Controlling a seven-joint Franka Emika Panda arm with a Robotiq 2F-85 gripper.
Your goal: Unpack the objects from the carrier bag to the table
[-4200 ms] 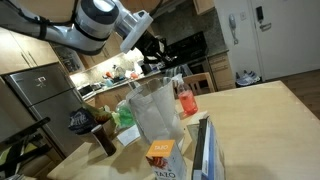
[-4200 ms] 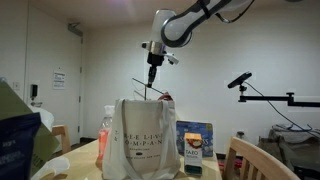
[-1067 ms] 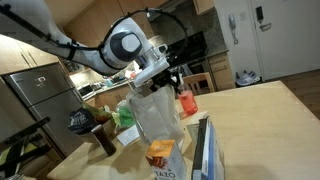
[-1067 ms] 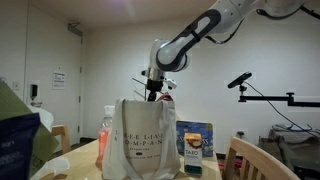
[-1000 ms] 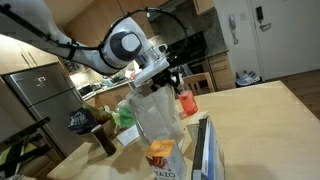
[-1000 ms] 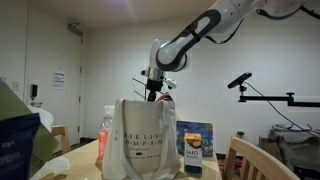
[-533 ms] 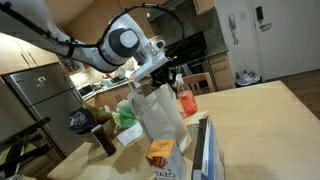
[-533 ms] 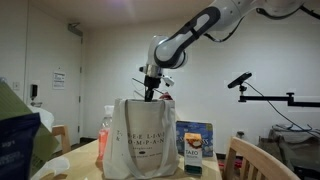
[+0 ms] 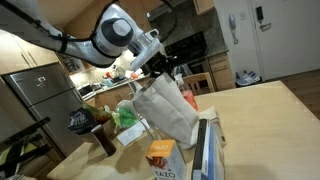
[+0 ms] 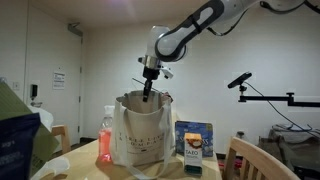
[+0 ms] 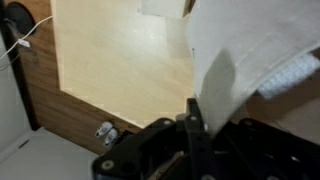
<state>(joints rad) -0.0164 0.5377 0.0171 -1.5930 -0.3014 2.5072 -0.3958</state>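
Note:
The whitish carrier bag [image 9: 166,112] stands tilted on the wooden table [image 9: 262,118]; its dark logo faces the camera in an exterior view [image 10: 141,134]. My gripper [image 9: 160,72] is shut on the bag's top edge, as also shows in an exterior view [image 10: 147,93]. In the wrist view the gripper [image 11: 195,126] pinches white bag material [image 11: 250,50]. A small orange carton [image 9: 160,153], a tall blue-and-white box [image 9: 206,150] and a green packet [image 9: 125,116] lie on the table beside the bag. The bag's contents are hidden.
A clear bottle of red drink [image 9: 187,98] stands just behind the bag. A dark object [image 9: 104,136] sits at the table's left end. A wooden chair back [image 10: 250,160] stands at the table's edge. Kitchen counter and fridge [image 9: 40,95] lie beyond.
The gripper has come down and is holding the bag's top edge. The bag now leans over, its base swung toward the blue-and-white box.

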